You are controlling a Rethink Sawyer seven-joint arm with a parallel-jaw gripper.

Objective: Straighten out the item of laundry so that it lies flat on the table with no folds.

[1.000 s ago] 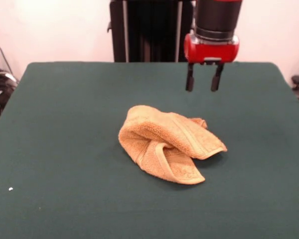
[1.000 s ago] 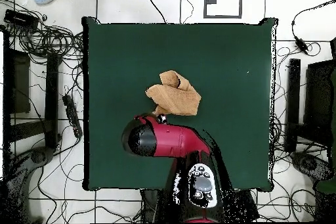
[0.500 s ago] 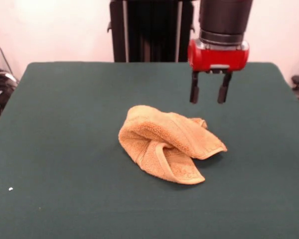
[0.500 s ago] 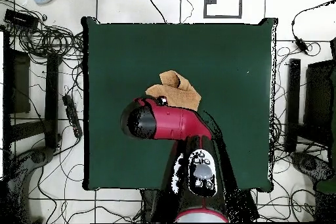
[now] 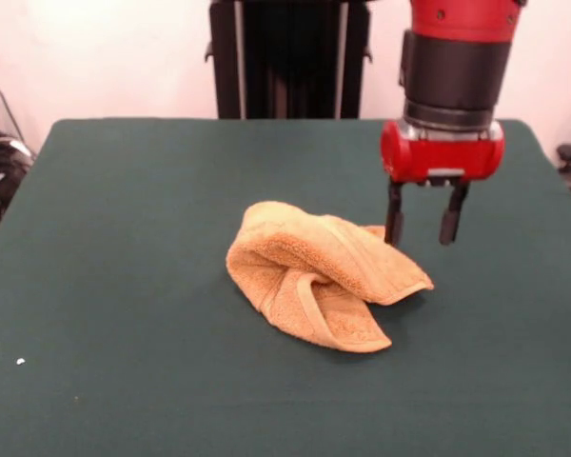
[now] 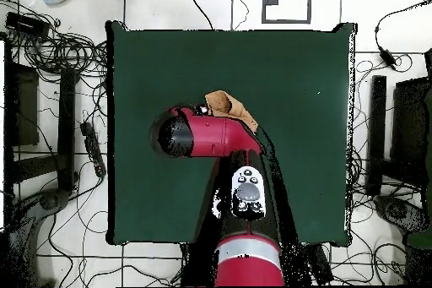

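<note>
Gripper point(image 5: 421, 224) has dropped lower and nearer since a second ago, fingers spread and empty just beside the rumpled towel point(image 5: 319, 276) mid-table point(image 5: 124, 238), dark green cloth, white wall and cable-strewn floor point(image 6: 51, 65) around; overhead, the arm point(image 6: 215, 137) hides most of the towel.

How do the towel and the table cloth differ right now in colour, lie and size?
The towel is orange-tan; the table cloth is dark green. The towel is bunched with layers folded over each other, while the table cloth lies smooth and flat. The towel covers only a small patch near the middle; the table is far larger. Both are fabric. The open gripper hangs by the towel's far corner.
</note>
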